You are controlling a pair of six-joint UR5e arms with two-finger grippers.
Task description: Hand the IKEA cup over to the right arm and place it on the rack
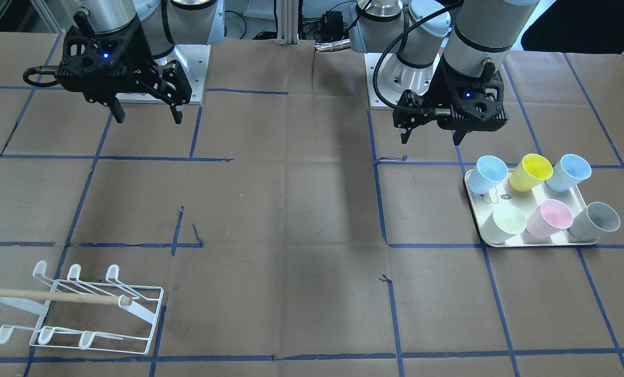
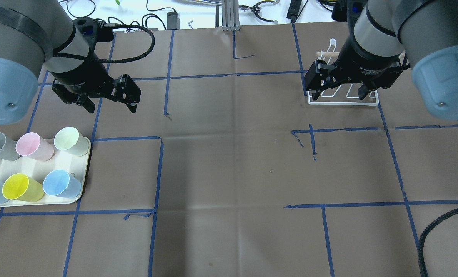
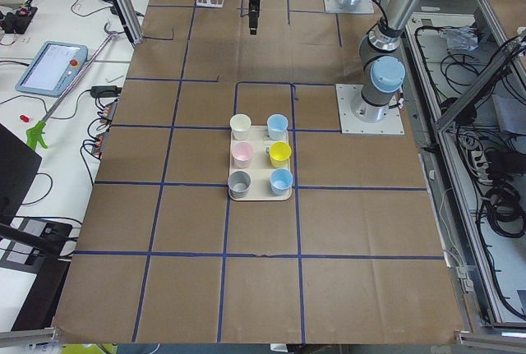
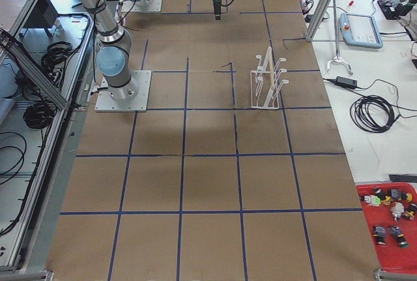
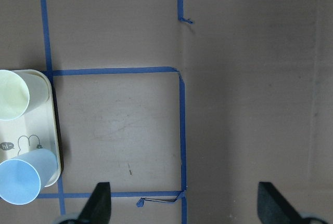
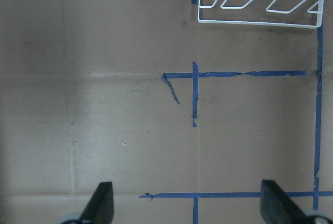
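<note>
**Exterior front-facing.** 6 cups point(image 1: 549, 217) (2 blue, 1 yellow, 1 pale green, 1 pink, 1 grey) stood mouth-up in 2 rows of 3 on a cream tray point(image 1: 532, 243) on the robot's left part of the table point(image 1: 291, 209). The left claw point(image 1: 431, 137) hung above the table just robot-ward of the tray, fingers apart, gripping nothing. The right claw point(image 1: 147, 114) hung on the opposite side, likewise spread and empty. The white wire rack point(image 1: 97, 343), with a wooden rod point(image 1: 55, 296) across it, stood on that side, farther from the robot, well apart from the right claw.

**Overhead exterior.** All 6 cups sat on the tray; the right claw overlapped the rack in this view.

**Exterior left.** The tray and cups lay mid-table.

**Exterior right.** The rack stood upright on the table.

**Left wrist-mounted.** 2 fingertips stood wide apart at the lower edge, and the tray's edge with the pale green cup and 1 blue cup showed at the left.

**Right wrist-mounted.** 2 fingertips stood wide apart, with the rack's base frame at the upper right.
</note>
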